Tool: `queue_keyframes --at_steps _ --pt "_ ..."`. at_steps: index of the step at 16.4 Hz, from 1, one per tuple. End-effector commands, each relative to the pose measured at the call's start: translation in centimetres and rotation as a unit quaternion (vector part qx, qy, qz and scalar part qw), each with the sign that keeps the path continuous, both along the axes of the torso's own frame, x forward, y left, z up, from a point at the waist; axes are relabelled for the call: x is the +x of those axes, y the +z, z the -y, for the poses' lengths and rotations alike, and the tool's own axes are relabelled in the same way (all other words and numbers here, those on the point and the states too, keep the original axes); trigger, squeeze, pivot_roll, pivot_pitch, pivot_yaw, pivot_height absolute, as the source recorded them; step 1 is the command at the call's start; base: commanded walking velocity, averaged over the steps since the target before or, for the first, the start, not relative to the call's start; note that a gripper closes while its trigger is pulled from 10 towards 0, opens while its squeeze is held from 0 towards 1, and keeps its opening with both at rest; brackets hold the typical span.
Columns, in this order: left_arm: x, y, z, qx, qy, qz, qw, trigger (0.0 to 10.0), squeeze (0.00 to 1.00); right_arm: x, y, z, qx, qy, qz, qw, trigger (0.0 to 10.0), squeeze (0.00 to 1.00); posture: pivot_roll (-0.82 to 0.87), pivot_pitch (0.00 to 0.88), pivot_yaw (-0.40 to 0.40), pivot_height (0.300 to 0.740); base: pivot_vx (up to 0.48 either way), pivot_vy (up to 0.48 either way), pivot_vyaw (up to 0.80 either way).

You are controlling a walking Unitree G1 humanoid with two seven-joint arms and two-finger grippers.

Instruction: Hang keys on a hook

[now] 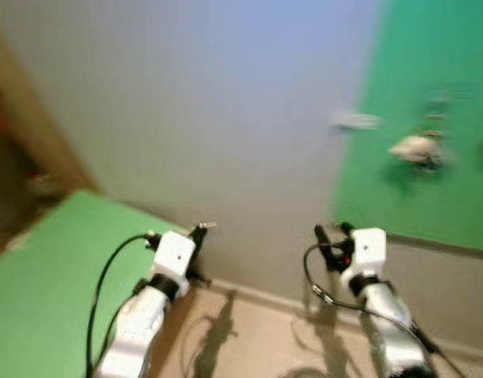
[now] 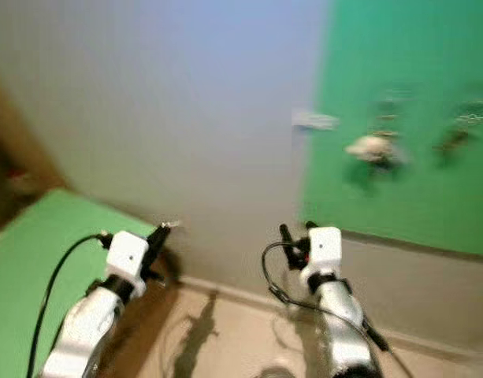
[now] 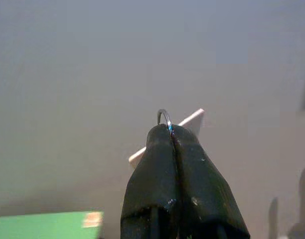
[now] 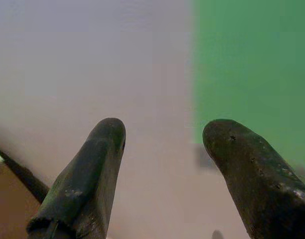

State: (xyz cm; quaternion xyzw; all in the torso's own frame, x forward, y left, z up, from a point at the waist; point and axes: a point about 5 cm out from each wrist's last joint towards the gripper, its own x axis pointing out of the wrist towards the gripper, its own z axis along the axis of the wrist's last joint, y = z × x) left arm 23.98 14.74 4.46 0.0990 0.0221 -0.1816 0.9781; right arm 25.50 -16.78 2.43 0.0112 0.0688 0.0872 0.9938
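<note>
A pale grey wall fills the blurred head views, with a green panel on it to the right and a green surface low at the left. A thin metal key ring pokes from the tip of the left tool, whose two black fingers are pressed together on it. A pale flat tag shows just behind the ring; whether it is joined to the ring cannot be told. In the head views the left tool is raised before the wall, near the edge of the green surface. The right tool is held up beside it, its fingers spread apart and holding nothing, pointing at the seam where wall meets panel. On the panel, blurred shapes sit well above and to the right of both tools; what they are cannot be told. A small pale mark sits on the wall near the panel's edge. Tan floor lies below between the arms.
</note>
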Motion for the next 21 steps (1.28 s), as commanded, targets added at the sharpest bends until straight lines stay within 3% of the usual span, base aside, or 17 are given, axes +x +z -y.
queue_keyframes --at_steps 1,5,21 --pt "-0.09 0.06 -0.33 0.002 -0.001 0.005 1.0 0.0 0.0 0.15 0.07 -0.43 0.007 0.008 -0.002 1.0 10.0 0.0 -0.23 0.0 0.136 0.74 0.0 -0.48 -0.49" --pt "-0.1 -0.13 0.04 0.006 -0.006 0.002 1.0 0.0 0.0 0.06 0.02 -0.71 0.001 0.014 0.0 1.0 10.0 0.0 -0.23 0.0 0.138 0.732 0.0 -0.36 -0.47" --pt "0.07 -0.14 -0.11 0.009 -0.006 0.005 1.0 0.0 0.0 0.28 -0.06 -0.77 -0.005 0.019 -0.003 1.0 10.0 0.0 -0.23 0.0 0.133 0.722 0.0 -0.45 0.0"
